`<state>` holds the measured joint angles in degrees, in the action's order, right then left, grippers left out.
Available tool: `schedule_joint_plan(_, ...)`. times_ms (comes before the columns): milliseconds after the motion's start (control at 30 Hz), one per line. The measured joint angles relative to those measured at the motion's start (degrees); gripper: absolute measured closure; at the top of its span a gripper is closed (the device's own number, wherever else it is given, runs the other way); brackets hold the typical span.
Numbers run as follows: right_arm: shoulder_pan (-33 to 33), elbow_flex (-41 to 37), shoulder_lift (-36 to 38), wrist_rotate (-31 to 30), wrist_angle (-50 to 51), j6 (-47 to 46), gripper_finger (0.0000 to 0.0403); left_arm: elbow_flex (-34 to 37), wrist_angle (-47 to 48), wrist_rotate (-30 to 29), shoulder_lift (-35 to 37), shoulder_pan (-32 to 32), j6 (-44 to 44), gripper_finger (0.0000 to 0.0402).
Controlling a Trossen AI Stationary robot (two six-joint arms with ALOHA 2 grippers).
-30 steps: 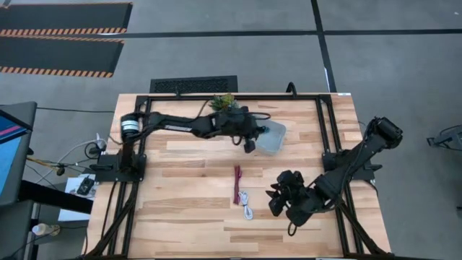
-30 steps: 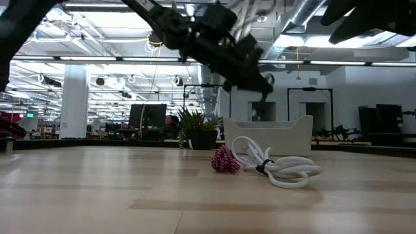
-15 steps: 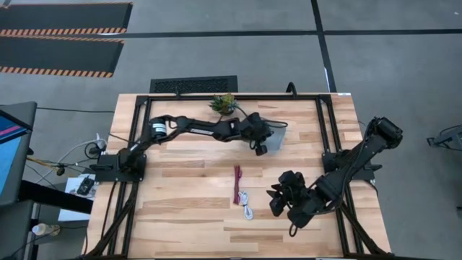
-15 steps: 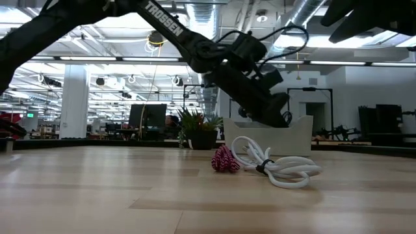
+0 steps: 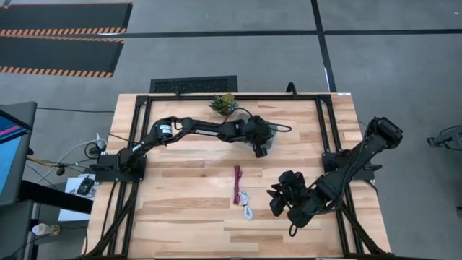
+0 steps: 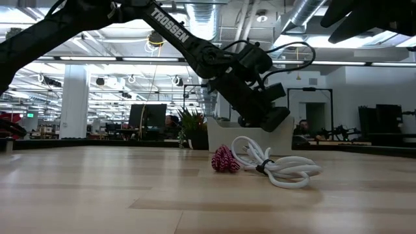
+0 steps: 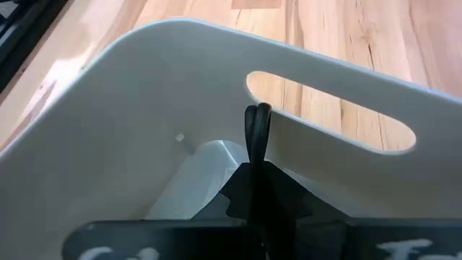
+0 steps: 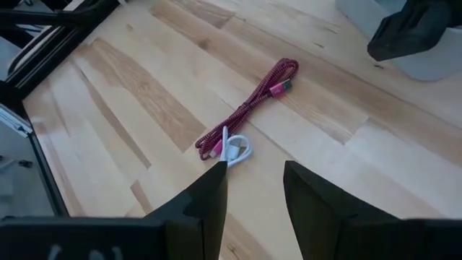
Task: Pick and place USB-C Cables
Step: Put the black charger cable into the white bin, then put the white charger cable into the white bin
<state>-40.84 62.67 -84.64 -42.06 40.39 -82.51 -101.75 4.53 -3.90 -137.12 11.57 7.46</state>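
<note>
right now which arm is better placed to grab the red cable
Right. The right claw is open, free, and faces the red cable and white cable on the table. The left claw is shut, down in the white bin farther back.

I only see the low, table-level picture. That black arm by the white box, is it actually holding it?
Observer: No. In its wrist view the left gripper is shut on nothing inside the white bin, near the handle slot.
Operator: And the other arm? I just see a dark shape up top.
Observer: From above, the right gripper hangs over the table just right of the cables, fingers open.
Operator: Are those cables tangled?
Observer: Hardly. The maroon cable lies stretched out, with the white cable coiled at one end of it.
</note>
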Motion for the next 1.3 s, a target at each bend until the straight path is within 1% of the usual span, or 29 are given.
schedule_joint_plan(133,0.0,0.0,0.0,0.0,-0.1,0.0,0.0244,0.0,0.0,-0.1,0.0,0.0,-0.6,0.0389)
schedule_joint_plan(300,0.0,0.0,0.0,0.0,-0.1,0.0,0.0244,0.0,-0.9,-3.8,0.0,-0.1,-0.6,0.0356)
schedule_joint_plan(400,0.0,0.0,0.0,0.0,-0.1,-0.1,0.0244,0.0,-1.2,-2.3,0.0,0.0,0.0,0.032)
schedule_joint_plan(533,0.0,0.0,0.0,0.0,-0.1,-0.1,0.0244,0.0,-1.3,0.4,0.0,0.0,0.0,0.0258)
schedule_joint_plan(667,0.1,0.0,0.0,0.0,-0.1,-0.1,0.0244,-1.2,0.0,0.6,0.0,-0.2,0.0,0.0197)
schedule_joint_plan(800,0.1,0.0,0.0,0.0,-0.1,-0.2,0.0244,-4.4,4.1,0.5,0.3,-0.3,0.0,0.0156)
schedule_joint_plan(900,0.1,0.0,0.0,0.0,-0.1,-0.2,0.0244,-7.7,9.2,0.6,0.7,-0.3,0.0,0.0141)
schedule_joint_plan(1000,0.1,0.0,0.0,0.1,-0.1,-0.2,0.0244,-11.0,14.7,1.0,1.1,-0.4,0.0,0.0139)
schedule_joint_plan(1100,0.1,0.0,0.0,0.0,-0.3,-0.1,0.0244,-14.0,20.6,4.9,2.0,-0.6,0.1,0.0143)
schedule_joint_plan(1133,0.1,0.0,0.0,0.1,-0.4,-0.1,0.0244,-14.4,23.0,6.5,2.9,-0.7,0.1,0.0145)
schedule_joint_plan(1200,0.1,0.0,0.0,0.1,-0.5,-0.1,0.0244,-14.8,24.7,9.1,5.4,-0.8,0.3,0.0149)
schedule_joint_plan(1300,-0.2,0.0,0.0,0.2,-1.3,-0.1,0.0244,-14.3,27.9,10.6,10.6,-0.8,1.3,0.0154)
